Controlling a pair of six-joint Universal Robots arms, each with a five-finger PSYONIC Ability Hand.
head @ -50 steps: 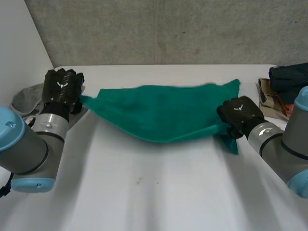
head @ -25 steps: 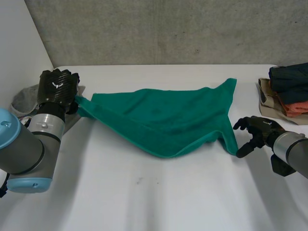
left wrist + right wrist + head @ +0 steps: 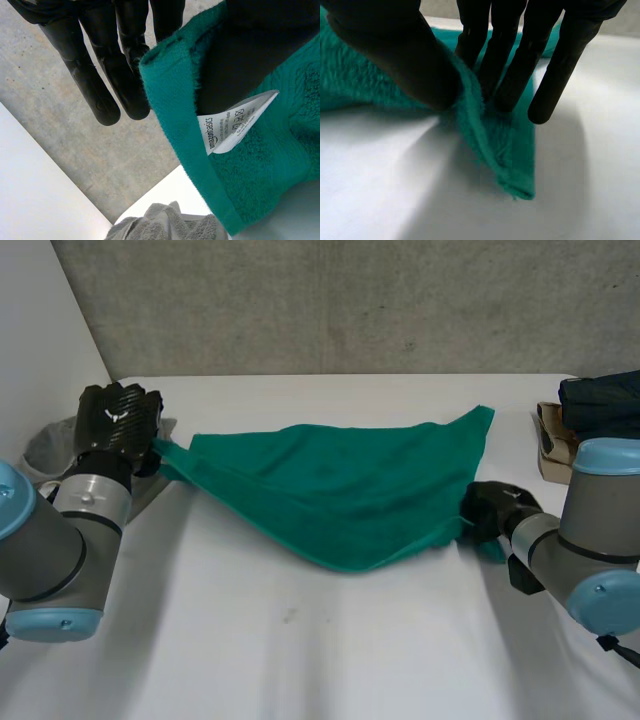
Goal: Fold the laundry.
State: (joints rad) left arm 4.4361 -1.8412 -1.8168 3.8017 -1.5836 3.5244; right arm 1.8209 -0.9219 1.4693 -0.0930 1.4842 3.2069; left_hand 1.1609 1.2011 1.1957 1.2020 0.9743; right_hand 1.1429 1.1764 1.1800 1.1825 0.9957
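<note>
Stretching from one hand to the other, the towel (image 3: 340, 490) sags in the middle, and its lower fold lies on the table (image 3: 300, 640). The left hand (image 3: 118, 420) holds one corner well above the table, with nearly straight fingers (image 3: 100, 75) that press the hem against the thumb. A white label (image 3: 235, 127) hangs out of the hem just beside these fingers. The right hand (image 3: 490, 508) is low on the table at the opposite corner, where its thumb and fingers close on a ridge of the towel. A grey cloth (image 3: 50, 445) lies beside the left hand. Folded clothes (image 3: 600, 405) are stacked beyond the right hand.
</note>
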